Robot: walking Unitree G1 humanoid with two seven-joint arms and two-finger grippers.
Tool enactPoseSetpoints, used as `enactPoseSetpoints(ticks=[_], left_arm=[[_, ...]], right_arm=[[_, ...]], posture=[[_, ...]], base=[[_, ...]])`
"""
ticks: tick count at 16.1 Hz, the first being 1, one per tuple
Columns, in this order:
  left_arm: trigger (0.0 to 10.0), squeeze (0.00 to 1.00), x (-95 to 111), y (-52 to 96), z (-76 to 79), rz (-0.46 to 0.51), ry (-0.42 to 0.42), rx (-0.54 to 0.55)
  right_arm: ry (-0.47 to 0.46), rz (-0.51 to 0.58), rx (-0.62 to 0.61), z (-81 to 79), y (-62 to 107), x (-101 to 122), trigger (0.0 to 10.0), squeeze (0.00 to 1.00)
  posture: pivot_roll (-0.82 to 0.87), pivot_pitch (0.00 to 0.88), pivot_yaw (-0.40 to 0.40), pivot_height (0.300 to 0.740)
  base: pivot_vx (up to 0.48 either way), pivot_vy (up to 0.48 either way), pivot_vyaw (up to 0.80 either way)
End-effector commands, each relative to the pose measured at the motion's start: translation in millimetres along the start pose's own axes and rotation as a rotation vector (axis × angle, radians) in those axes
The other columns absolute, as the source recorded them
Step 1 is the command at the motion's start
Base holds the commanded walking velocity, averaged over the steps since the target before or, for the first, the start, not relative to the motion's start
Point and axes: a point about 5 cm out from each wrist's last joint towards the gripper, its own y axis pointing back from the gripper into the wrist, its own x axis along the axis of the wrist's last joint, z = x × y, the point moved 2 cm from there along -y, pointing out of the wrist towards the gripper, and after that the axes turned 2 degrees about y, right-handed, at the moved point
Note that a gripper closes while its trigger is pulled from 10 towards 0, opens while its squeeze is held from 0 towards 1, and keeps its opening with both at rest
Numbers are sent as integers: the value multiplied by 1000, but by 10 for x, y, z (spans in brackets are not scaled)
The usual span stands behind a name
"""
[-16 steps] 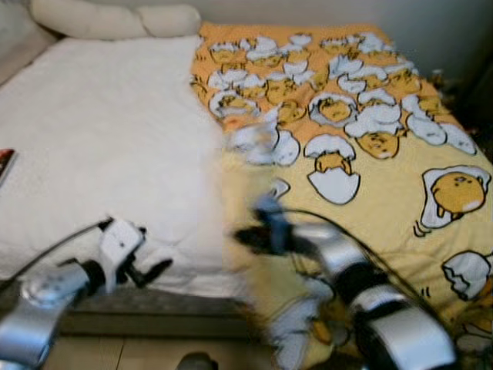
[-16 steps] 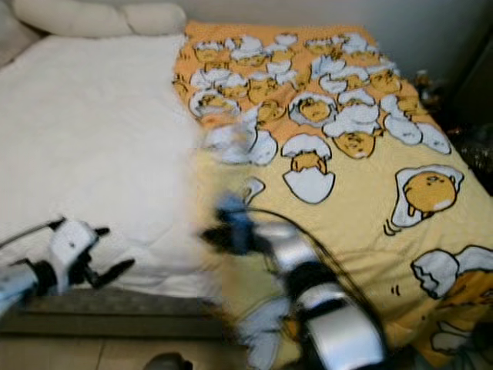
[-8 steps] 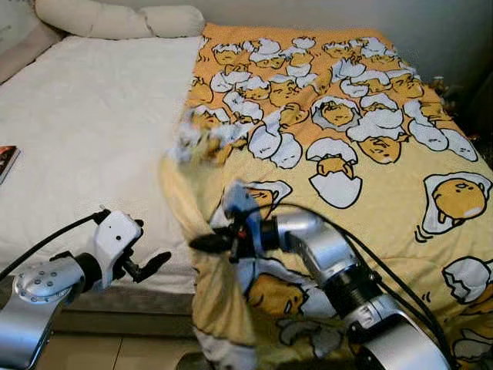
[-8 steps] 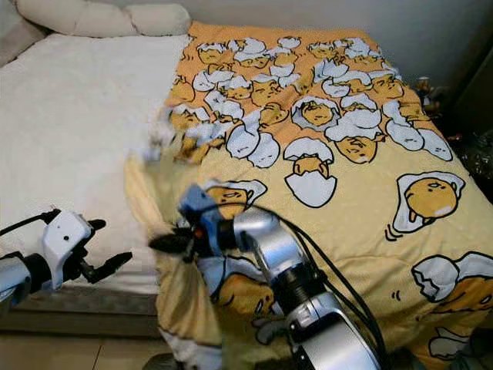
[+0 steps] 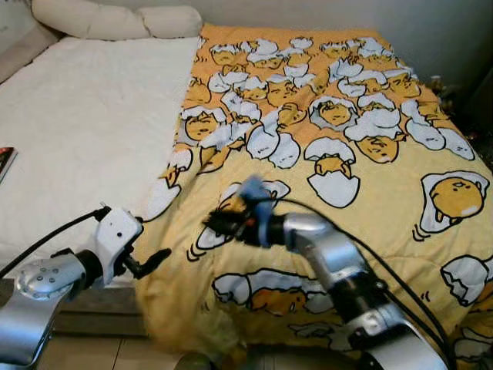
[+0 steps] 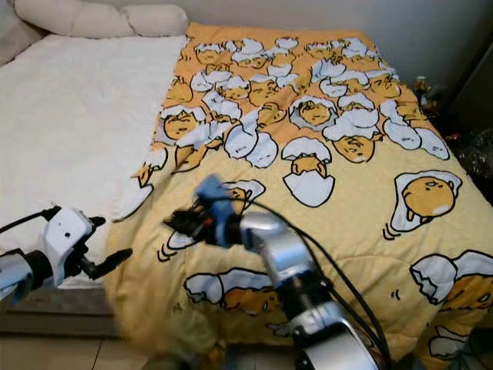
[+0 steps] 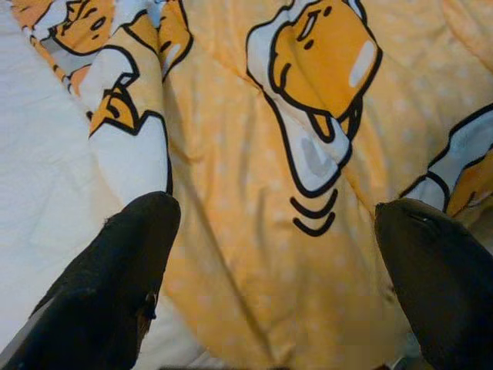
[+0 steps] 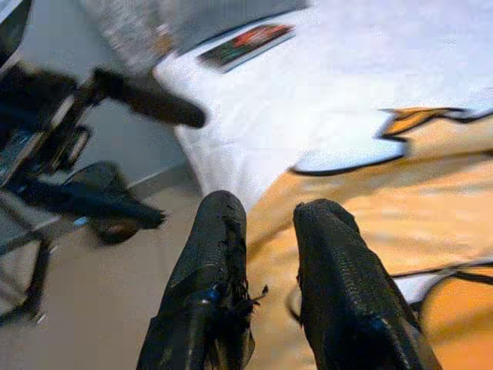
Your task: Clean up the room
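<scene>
A yellow-orange egg-print blanket (image 5: pixel 362 177) lies spread lengthwise over the robot's right half of the bed, its long axis running from the foot toward the pillows (image 5: pixel 115 17), its near edge draped over the foot of the bed. The white mattress (image 5: pixel 85 139) beside it is bare up to the blanket's wavy left edge. The right gripper (image 5: pixel 218 224) hovers over the blanket near that edge, fingers slightly parted, grasping nothing. The left gripper (image 5: pixel 150 260) hangs at the blanket's near left corner, fingers (image 7: pixel 123 277) spread wide.
</scene>
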Motion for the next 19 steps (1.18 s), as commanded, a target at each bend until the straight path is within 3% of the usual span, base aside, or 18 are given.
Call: enactPoseSetpoints(ticks=[1, 3, 5, 7, 9, 11, 17, 19], left_arm=[[10000, 0, 57, -37, -30, 27, -5, 26], [10000, 0, 163, -143, -61, 115, 58, 131], [10000, 0, 179, -195, -39, 149, 85, 176], [10000, 0, 230, -342, 76, 215, 141, 314], [10000, 0, 243, -407, 178, 240, 213, 351], [10000, 0, 250, -443, 213, 243, 213, 346], [10000, 0, 209, -456, 206, 238, 222, 385], [10000, 0, 191, -450, 186, 236, 223, 397]], right_arm=[[-4, 33, -58, 61, 60, 43, 10000, 0], [42, 38, -337, 327, 320, -43, 10000, 0], [56, 36, -463, 415, 465, -147, 10000, 0], [-70, 127, -795, 569, 973, -451, 10000, 0], [-207, 194, -1025, 651, 1301, -644, 10000, 0], [-198, 149, -1095, 635, 1366, -736, 10000, 0], [-173, 144, -1106, 606, 1294, -694, 10000, 0], [-158, 136, -1098, 610, 1273, -673, 10000, 0]], posture=[[260, 0, 10, 740], [250, 0, 2, 740], [230, 0, 1, 740], [189, 0, 16, 740], [172, 0, 22, 740], [166, 0, 21, 740], [175, 0, 7, 740], [184, 0, -1, 740]], base=[[0, 0, 0], [0, 0, 0], [0, 0, 0], [0, 0, 0], [0, 289, 0], [0, 298, 0], [0, 302, -745], [0, 300, 0]])
